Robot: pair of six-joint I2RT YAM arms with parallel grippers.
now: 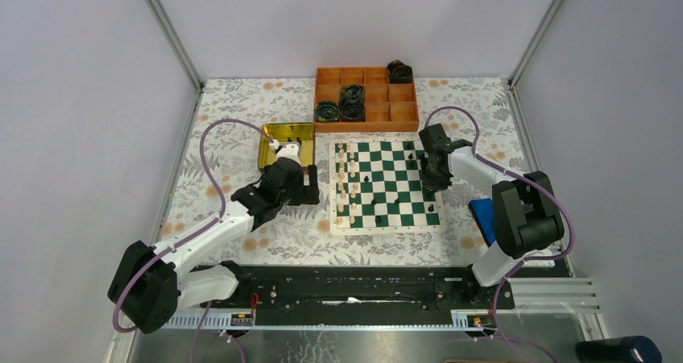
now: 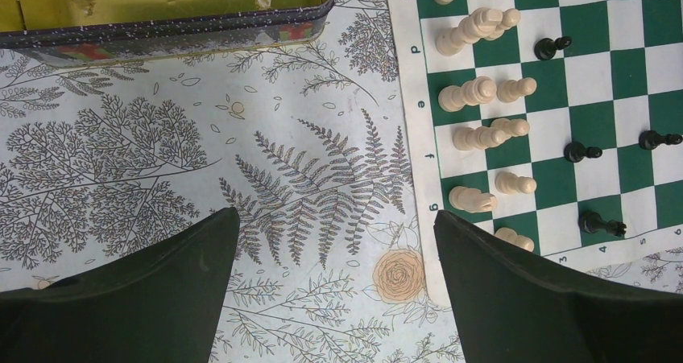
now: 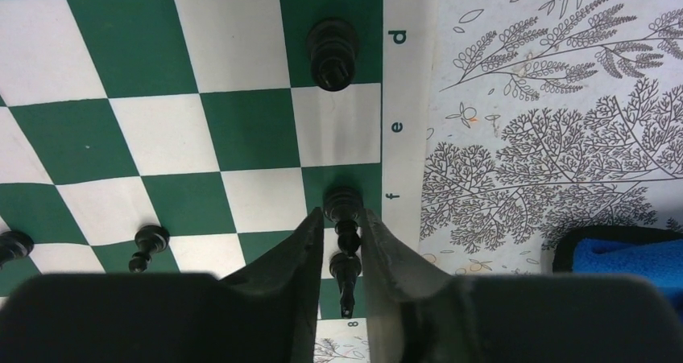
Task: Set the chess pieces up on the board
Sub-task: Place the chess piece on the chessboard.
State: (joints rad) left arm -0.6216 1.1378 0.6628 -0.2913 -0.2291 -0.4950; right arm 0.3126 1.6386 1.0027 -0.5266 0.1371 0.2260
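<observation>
1. My right gripper point(image 3: 341, 218) is pinched narrow on a black piece point(image 3: 343, 200) at the board's point(image 3: 201, 129) f-marked edge.
2. My left gripper point(image 2: 334, 216) gapes wide above the tablecloth point(image 2: 161, 154), just beside the board.
3. Beyond it, cream pieces point(image 2: 475, 138) stand along that board edge.

Pale walls point(image 1: 354, 17), seemingly grey; floral tablecloth point(image 1: 242, 113)

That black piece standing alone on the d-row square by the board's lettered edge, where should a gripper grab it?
Best bet: pinch the black piece around its narrow neck, above the wide base, coming straight down; it stands upright and neighbouring squares are free.
</observation>
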